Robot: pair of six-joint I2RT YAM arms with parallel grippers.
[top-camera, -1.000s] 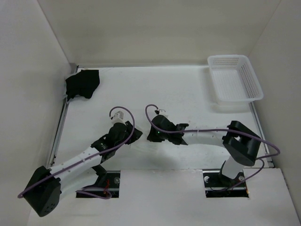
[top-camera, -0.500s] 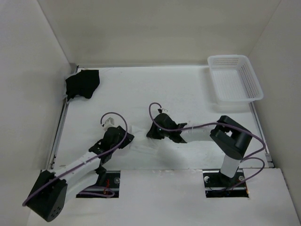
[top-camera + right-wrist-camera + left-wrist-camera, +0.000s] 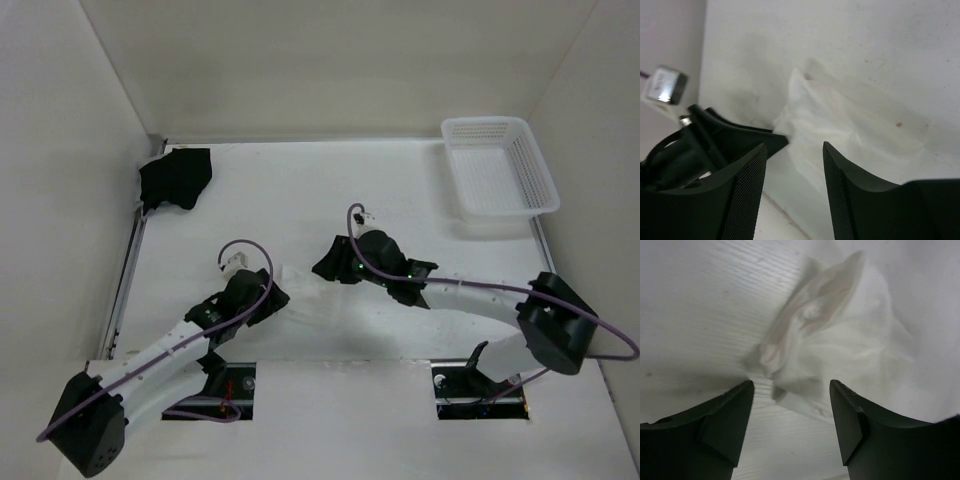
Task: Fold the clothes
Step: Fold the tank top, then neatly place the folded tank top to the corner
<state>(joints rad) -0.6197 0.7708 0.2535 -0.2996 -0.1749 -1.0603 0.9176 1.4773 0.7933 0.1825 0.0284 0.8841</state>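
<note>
Both just let go. Left gripper (image 3: pixel 790 388) fingers spread wide, right gripper (image 3: pixel 793 146) same, nothing pinched now. White garment (image 3: pixel 305 299) dropped in rumpled heap on table (image 3: pixel 400 190) between them, near front edge. Guessing fold not done, needs fresh grab.

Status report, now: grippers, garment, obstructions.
Left gripper open, right gripper open, nothing held. Thin white fabric garment bunched between them. Black cloth far-left corner, white plastic mesh basket far-right, both well apart.
</note>
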